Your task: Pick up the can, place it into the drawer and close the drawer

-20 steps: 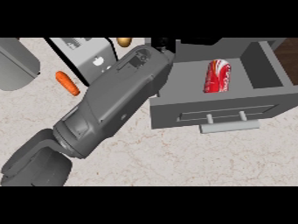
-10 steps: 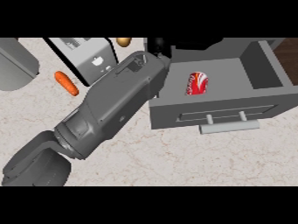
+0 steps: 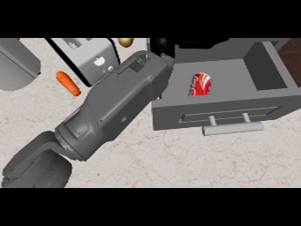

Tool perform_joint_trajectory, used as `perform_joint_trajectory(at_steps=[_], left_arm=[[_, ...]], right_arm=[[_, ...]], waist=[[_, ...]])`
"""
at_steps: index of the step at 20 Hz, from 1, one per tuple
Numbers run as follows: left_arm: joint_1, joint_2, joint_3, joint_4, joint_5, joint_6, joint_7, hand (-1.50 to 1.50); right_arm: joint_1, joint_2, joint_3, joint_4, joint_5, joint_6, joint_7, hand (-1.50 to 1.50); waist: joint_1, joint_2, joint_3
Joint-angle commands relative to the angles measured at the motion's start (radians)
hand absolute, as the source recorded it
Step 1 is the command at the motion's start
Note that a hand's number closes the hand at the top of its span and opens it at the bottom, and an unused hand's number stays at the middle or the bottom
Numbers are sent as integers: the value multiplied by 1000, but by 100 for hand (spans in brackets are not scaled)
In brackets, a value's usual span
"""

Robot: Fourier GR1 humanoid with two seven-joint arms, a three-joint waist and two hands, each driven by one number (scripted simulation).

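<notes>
Right now the red and white can lies on its side inside the open grey drawer, on the drawer's floor, closer to the left wall than to the right one. Nothing is touching the can. The drawer is pulled out over the pale stone counter, and its front has a light grey bar handle that sticks out toward the lower edge of the view. One big grey arm comes up from the lower left and runs slanting toward the drawer's back left corner. At the end of it only a small bit of a black hand shows, up near the top edge, reaching right over the back of the drawer. I cannot tell which hand it is, and I cannot tell if its fingers are straight or curled, because the top edge of the view cuts most of it off. It is apart from the can. Left of the arm stands a grey and white box with small dark marks on its top. An orange carrot lies on the counter just beside that box. A small brown round thing sits behind the box, near the top edge. A large plain grey block fills the upper left corner.
</notes>
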Motion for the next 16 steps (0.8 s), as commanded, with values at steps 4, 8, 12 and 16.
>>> perform_joint_trajectory(at_steps=[4, 8, 12, 16], left_arm=[[-19, 0, -21, -23, 32, 16, -48, -150], [-21, 0, -25, -33, 44, 32, -82, -150], [-17, 0, -32, -35, 63, 33, -81, -150], [-30, 0, 4, -55, 70, 22, -46, -150]], right_arm=[[-110, -24, 67, -46, 217, 11, -82, -150], [-178, -42, 153, -56, 407, 8, -100, -150], [-226, -23, 278, -51, 599, -11, -119, -150], [-263, -8, 407, -4, 813, -53, -145, -150]], waist=[[29, -1, 0], [46, 1, 0], [57, -3, -1], [82, -11, -1]])
